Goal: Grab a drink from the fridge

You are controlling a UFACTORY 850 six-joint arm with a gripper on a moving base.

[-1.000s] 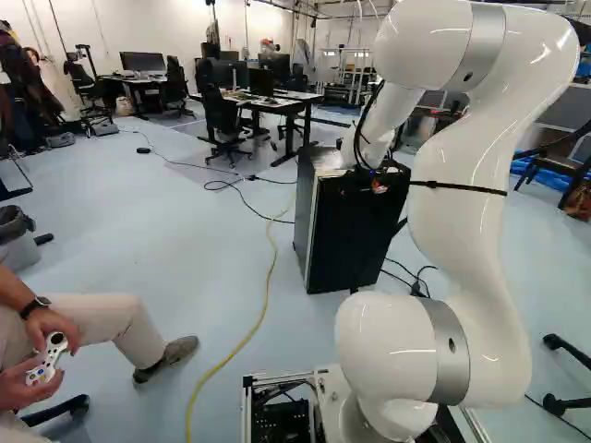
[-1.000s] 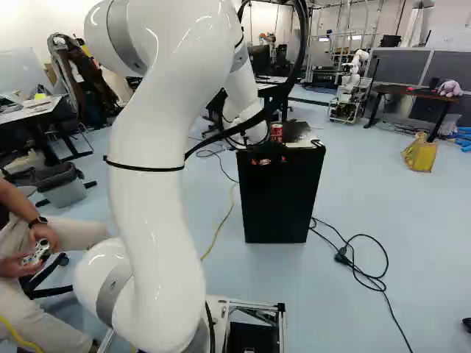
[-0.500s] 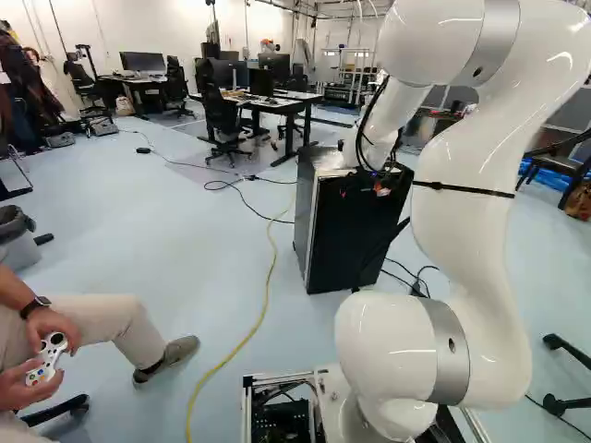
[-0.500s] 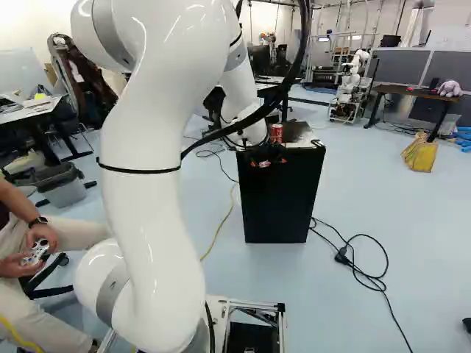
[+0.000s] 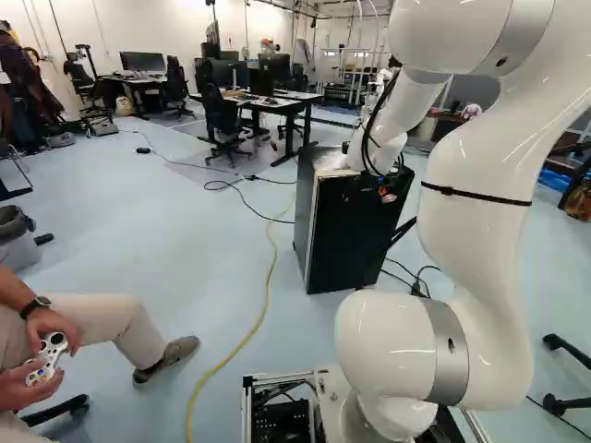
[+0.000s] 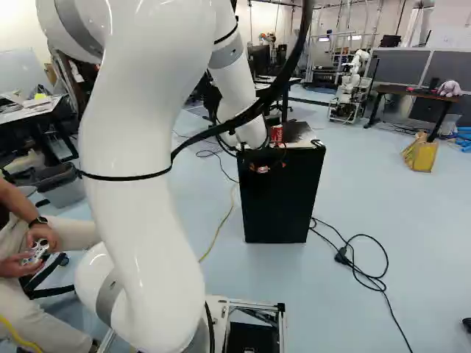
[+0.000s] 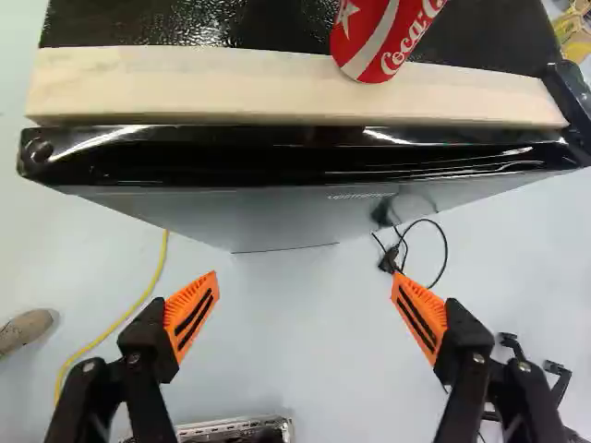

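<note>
The black fridge stands on the floor ahead of the arm, its front (image 6: 280,202) facing the base and a pale wooden strip (image 7: 277,88) along the top's near edge. My gripper (image 6: 260,168) is by the upper part of that front in the right base view. In the wrist view my gripper (image 7: 306,281) is open, nothing between its orange pads, with the fridge's upper edge ahead of it. A red drink can (image 7: 380,32) stands on top, at the strip. The fridge's inside is hidden.
Black cables lie on the floor (image 6: 360,257) beside the fridge, and a yellow cable (image 5: 268,286) runs along its other side. A seated person (image 5: 83,332) holds a controller near the base. Desks and chairs stand behind; another robot (image 6: 352,88) is farther back.
The arm's upper links have swung back toward the base, and the gripper has drawn back slightly in front of the fridge. Fridge, can and base have stayed put.
</note>
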